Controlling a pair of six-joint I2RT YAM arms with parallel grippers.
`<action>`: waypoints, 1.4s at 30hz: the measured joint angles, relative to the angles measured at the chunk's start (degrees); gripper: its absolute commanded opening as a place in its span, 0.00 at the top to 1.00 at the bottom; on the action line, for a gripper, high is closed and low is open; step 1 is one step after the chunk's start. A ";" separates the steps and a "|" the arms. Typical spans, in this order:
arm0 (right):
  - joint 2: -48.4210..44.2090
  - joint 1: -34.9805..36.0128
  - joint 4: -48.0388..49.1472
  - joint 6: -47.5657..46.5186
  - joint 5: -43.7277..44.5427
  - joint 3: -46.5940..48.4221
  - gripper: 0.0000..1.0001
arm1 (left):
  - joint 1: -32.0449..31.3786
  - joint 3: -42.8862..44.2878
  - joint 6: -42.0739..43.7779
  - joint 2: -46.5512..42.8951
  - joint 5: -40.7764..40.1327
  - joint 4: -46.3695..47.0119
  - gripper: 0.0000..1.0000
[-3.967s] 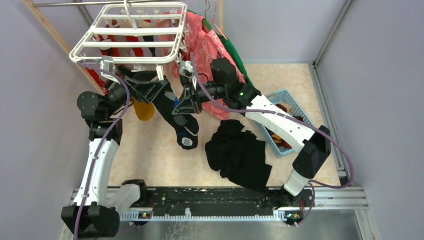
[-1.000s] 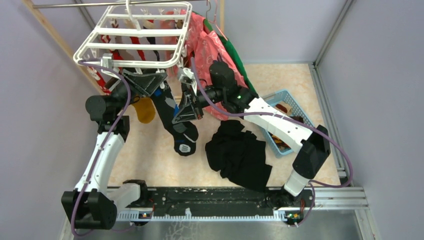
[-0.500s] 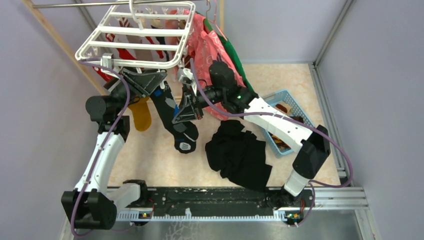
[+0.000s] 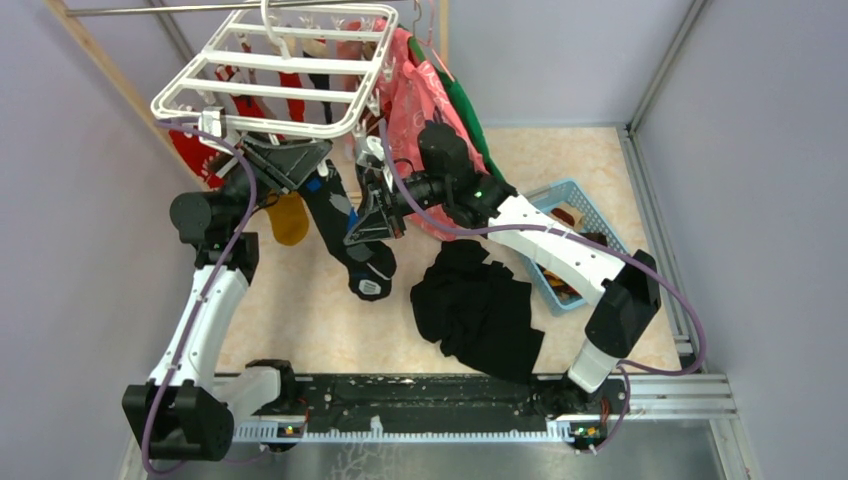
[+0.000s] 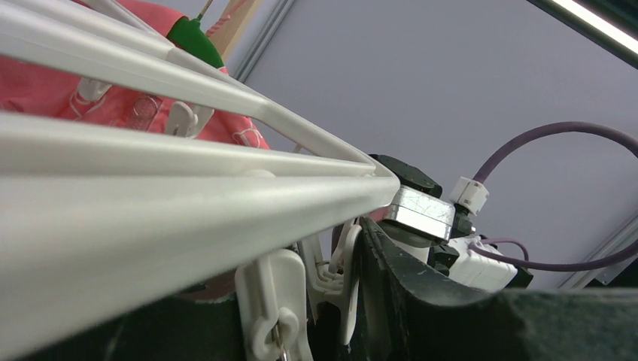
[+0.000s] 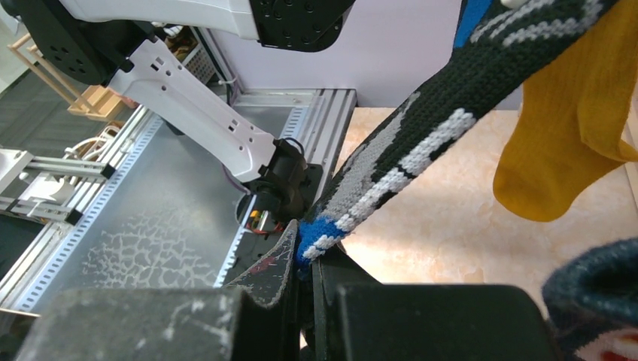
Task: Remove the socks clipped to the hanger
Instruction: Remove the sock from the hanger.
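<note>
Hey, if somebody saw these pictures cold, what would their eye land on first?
The big white hanger hung high at the far left grabs attention first, a mustard sock dangling beneath it. Next comes the dark patterned sock, stretched taut below the rack and pinched in the right gripper. A black cloth heap sprawls on the table nearby.

**Head count under the rail**

One white hanger (image 4: 290, 64) hangs far left. Under it: one dark patterned sock (image 4: 366, 275), one mustard sock (image 4: 288, 220), plus red socks (image 4: 192, 155) too overlapped to number. One pink garment (image 4: 415, 90), one green garment (image 4: 465, 115). One black cloth heap (image 4: 480, 310) near, one blue basket (image 4: 592, 208) right.
</note>
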 measured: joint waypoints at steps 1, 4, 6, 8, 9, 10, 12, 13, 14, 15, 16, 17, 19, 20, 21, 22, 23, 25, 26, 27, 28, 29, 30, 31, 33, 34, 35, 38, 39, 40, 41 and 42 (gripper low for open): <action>0.00 0.00 0.00 -0.04 0.07 -0.02 1.00 | 0.00 0.00 -0.33 -0.02 -0.04 -0.24 0.83; 0.00 0.00 -0.07 -0.28 0.31 -0.39 1.00 | -0.02 0.00 -0.96 -0.17 -0.07 -1.18 0.90; 0.00 -0.02 -0.09 -0.48 0.59 -0.70 1.00 | -0.02 0.00 -1.16 -0.22 -0.04 -1.77 0.95; 0.00 -0.02 -0.33 -0.57 0.76 -0.74 1.00 | -0.02 0.00 -1.14 -0.33 -0.04 -2.45 1.00; 0.00 -0.02 -0.50 -0.70 0.85 -0.74 1.00 | -0.02 0.00 -1.11 -0.37 -0.04 -2.80 1.00; 0.00 -0.02 -0.61 -0.98 1.01 -0.74 1.00 | -0.02 0.00 -0.96 -0.44 -0.04 -3.10 1.00; 0.00 -0.02 -1.27 -1.68 1.44 -0.76 1.00 | -0.02 0.00 -0.59 -0.59 -0.04 -4.11 1.00; 0.00 -0.02 -1.49 -2.12 1.68 -0.83 1.00 | -0.02 0.02 -0.33 -0.66 -0.04 -4.50 1.00; -0.02 -0.02 -1.60 -2.69 1.97 -1.11 1.00 | -0.02 0.02 -0.02 -0.68 -0.04 -5.03 1.00; -0.04 -0.02 -1.86 -3.10 2.29 -1.29 1.00 | -0.02 0.04 0.26 -0.72 -0.04 -5.51 1.00; -0.09 -0.02 -2.03 -3.54 2.78 -1.64 1.00 | -0.02 0.11 0.74 -0.76 -0.04 -6.19 1.00; -0.13 -0.07 -2.21 -3.93 3.15 -1.95 1.00 | -0.02 0.26 1.27 -0.76 -0.04 -7.21 1.00; -0.44 -0.17 -2.64 -4.59 4.42 -2.99 1.00 | -0.02 0.72 2.45 -0.76 -0.09 -8.83 1.00; -0.72 -0.24 -3.10 -4.83 4.81 -3.61 1.00 | -0.02 1.03 2.89 -0.76 -0.22 -9.42 1.00; -1.07 -0.24 -3.74 -5.05 5.40 -4.55 1.00 | -0.02 1.33 3.39 -0.79 -0.37 -9.99 1.00; -1.29 -0.31 -4.15 -5.07 5.86 -5.03 1.00 | -0.02 1.57 3.89 -0.87 -0.48 -10.40 1.00; -1.38 -0.50 -4.46 -5.11 6.23 -5.40 1.00 | -0.02 1.86 4.33 -1.01 -0.57 -10.97 1.00; -1.42 -0.70 -5.07 -5.07 6.93 -5.66 1.00 | -0.02 2.12 5.25 -1.31 -0.76 -11.69 1.00; -1.42 -0.90 -5.11 -5.05 7.17 -5.68 1.00 | -0.02 2.19 5.62 -1.44 -0.85 -12.02 1.00; -1.51 -0.94 -5.11 -5.03 7.23 -5.68 1.00 | -0.02 2.23 5.90 -1.53 -0.92 -12.28 1.00; -1.64 -0.98 -5.11 -5.03 7.26 -5.70 1.00 | -0.02 2.36 6.51 -1.64 -0.98 -12.85 1.00; -1.77 -1.05 -5.14 -5.07 7.26 -5.73 1.00 | -0.02 2.54 7.04 -1.66 -0.98 -13.38 1.00; -1.97 -1.09 -5.22 -5.22 7.23 -5.73 1.00 | -0.02 2.75 7.52 -1.68 -1.01 -14.03 1.00; -2.19 -1.11 -5.42 -5.49 7.26 -5.77 1.00 | -0.02 2.93 8.00 -1.70 -1.01 -14.56 1.00; -3.06 -1.38 -6.12 -6.08 7.30 -6.23 1.00 | -0.02 3.10 9.35 -1.86 -1.09 -15.76 0.97; -3.74 -1.62 -6.62 -6.54 7.32 -6.56 1.00 | -0.02 3.19 10.16 -1.97 -1.14 -16.52 0.94; -4.52 -1.81 -7.23 -6.99 7.41 -6.84 1.00 | -0.02 3.28 10.91 -2.10 -1.20 -17.25 0.90; -8.44 -3.63 -8.59 -7.91 7.50 -8.28 1.00 | -0.02 3.85 13.57 -2.29 -1.25 -19.47 0.79; -10.19 -4.57 -9.16 -8.22 7.56 -8.74 1.00 | -0.02 3.98 14.32 -2.32 -1.25 -19.89 0.74; -12.04 -5.60 -9.57 -8.59 7.72 -9.11 1.00 | -0.02 4.09 15.02 -2.38 -1.22 -20.48 0.70; -13.81 -6.45 -10.16 -9.14 7.87 -9.38 1.00 | -0.02 4.13 15.67 -2.43 -1.20 -20.90 0.65; -15.98 -7.45 -10.93 -9.68 8.13 -9.38 1.00 | -0.02 4.24 16.33 -2.45 -1.18 -21.40 0.59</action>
